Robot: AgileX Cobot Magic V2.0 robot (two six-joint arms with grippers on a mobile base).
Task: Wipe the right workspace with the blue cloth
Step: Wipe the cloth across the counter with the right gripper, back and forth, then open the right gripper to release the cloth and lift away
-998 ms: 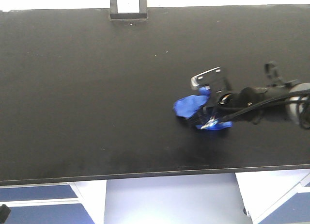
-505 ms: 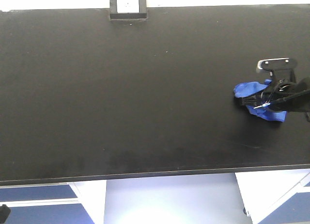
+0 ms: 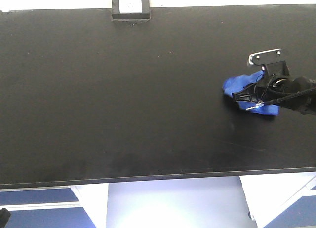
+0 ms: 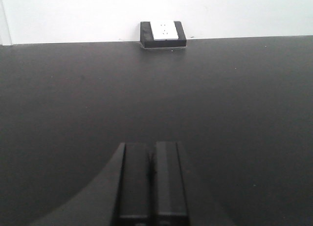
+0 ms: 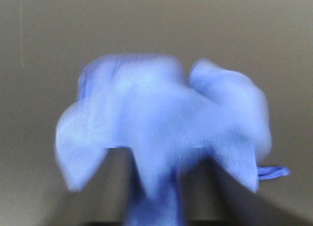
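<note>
While the right gripper [image 3: 245, 96] holds the blue cloth [image 3: 237, 87] over the surface [image 3: 123, 90] near its right edge, about midway between back and front, its jaws grip the bunched fabric. To wipe well, I judge it should press the cloth flat against the black top and sweep in overlapping strokes, minding the socket box [image 3: 130, 6] at the back edge. The left gripper [image 4: 151, 184] has its jaws closed on nothing, hovering over the surface.

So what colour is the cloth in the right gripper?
Royal blue cloth, plain, clearest in the exterior front-facing view.
</note>
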